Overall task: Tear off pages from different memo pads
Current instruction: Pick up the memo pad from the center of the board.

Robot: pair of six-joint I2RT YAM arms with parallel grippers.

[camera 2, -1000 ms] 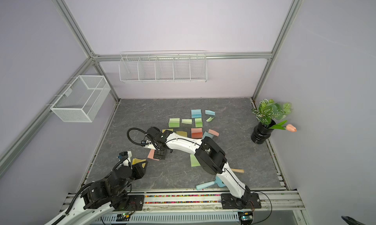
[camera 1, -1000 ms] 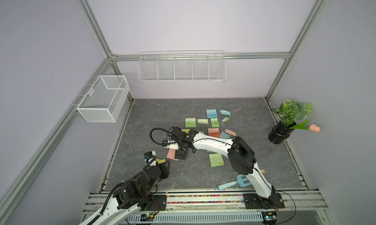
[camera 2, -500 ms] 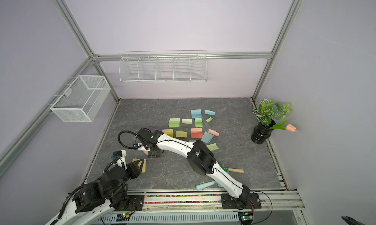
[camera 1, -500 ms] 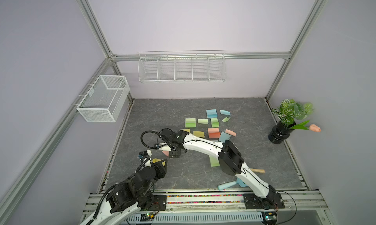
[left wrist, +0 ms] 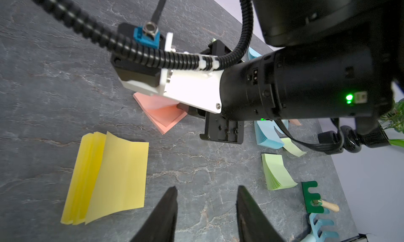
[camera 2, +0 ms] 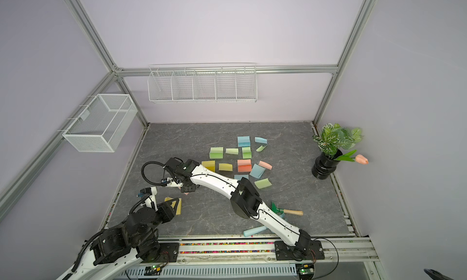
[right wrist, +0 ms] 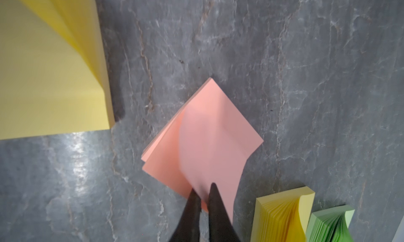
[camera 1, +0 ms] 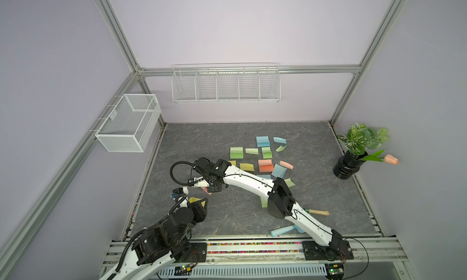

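Observation:
A salmon memo pad (right wrist: 162,164) lies on the grey floor, front left of the other pads. My right gripper (right wrist: 203,192) is shut on a corner of its top page (right wrist: 214,142), which curls up off the block; in a top view that gripper (camera 1: 213,189) covers most of the pad (camera 1: 206,190). A yellow memo pad (left wrist: 105,177) with fanned sheets lies close by. My left gripper (left wrist: 206,187) is open and empty over bare floor beside it, seen in a top view (camera 2: 174,205). More memo pads, such as a green one (camera 1: 236,152), and loose pages (camera 1: 286,164) lie further back.
A blue toy fork (camera 1: 280,231) and a green rake with a wooden handle (camera 1: 316,212) lie near the front rail under the right arm. A potted plant (camera 1: 347,165) stands at the right edge. Wire baskets (camera 1: 129,124) hang on the walls.
My right gripper has shifted left over the salmon pad and gone from open to shut on its top page. The left arm has risen a little.

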